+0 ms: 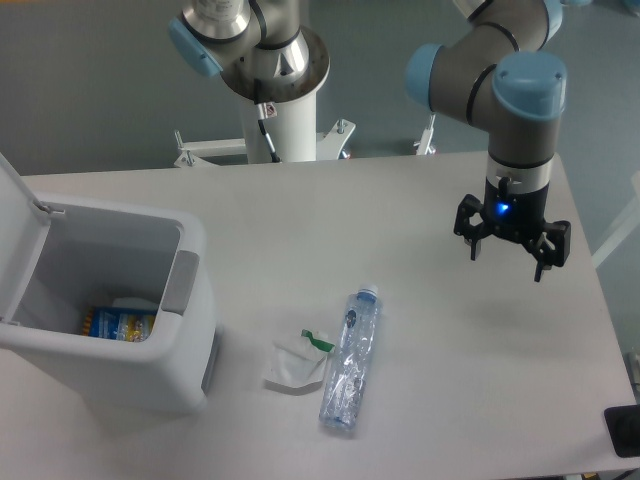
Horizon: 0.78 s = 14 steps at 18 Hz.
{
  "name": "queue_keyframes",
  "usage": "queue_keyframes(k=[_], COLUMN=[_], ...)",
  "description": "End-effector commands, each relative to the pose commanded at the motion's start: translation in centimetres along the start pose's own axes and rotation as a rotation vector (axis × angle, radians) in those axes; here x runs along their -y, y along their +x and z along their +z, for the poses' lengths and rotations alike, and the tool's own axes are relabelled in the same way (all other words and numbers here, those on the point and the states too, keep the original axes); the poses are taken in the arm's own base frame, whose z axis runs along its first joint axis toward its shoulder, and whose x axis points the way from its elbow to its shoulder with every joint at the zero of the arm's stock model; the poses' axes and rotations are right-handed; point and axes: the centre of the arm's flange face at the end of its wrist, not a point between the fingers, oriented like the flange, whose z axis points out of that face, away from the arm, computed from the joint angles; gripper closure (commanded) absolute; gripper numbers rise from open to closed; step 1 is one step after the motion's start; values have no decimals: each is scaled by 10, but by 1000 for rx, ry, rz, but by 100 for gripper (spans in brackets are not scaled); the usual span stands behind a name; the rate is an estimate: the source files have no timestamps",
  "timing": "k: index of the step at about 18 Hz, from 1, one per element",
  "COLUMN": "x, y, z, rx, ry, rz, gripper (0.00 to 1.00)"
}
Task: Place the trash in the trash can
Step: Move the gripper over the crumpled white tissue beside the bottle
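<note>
white wrapper [293,364] crumpled, touching crushed clear bottle [350,358] lying flat; white trash can [150,375] left, lid open

A single arm is reaching in from the upper right, its grey links and pale blue joint caps folding at an elbow near the top edge. The final wrist segment is pointing down at a slight tilt, ending in a black claw [511,258] that is hanging in the air above the right side of the surface, touching nothing. Its two fingers are standing spread apart, tips pointing down, with nothing between them. A small blue light is glowing on the claw's black body just below the wrist. The arm's white base column is standing at the far edge, upper centre.
</note>
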Motion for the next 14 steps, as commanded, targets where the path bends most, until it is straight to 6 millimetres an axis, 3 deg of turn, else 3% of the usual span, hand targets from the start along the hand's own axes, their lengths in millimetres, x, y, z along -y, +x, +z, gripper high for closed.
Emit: queue_keyframes(k=[2,6,10,14], x=[5,38,76,125], y=[3,20,33,70], z=[1,11,25,45], rx=[-2,-19,-38,-85], ry=[-8,1,11,13], rz=[-8,-89,-291,-318], gripper=[0,0,0,0])
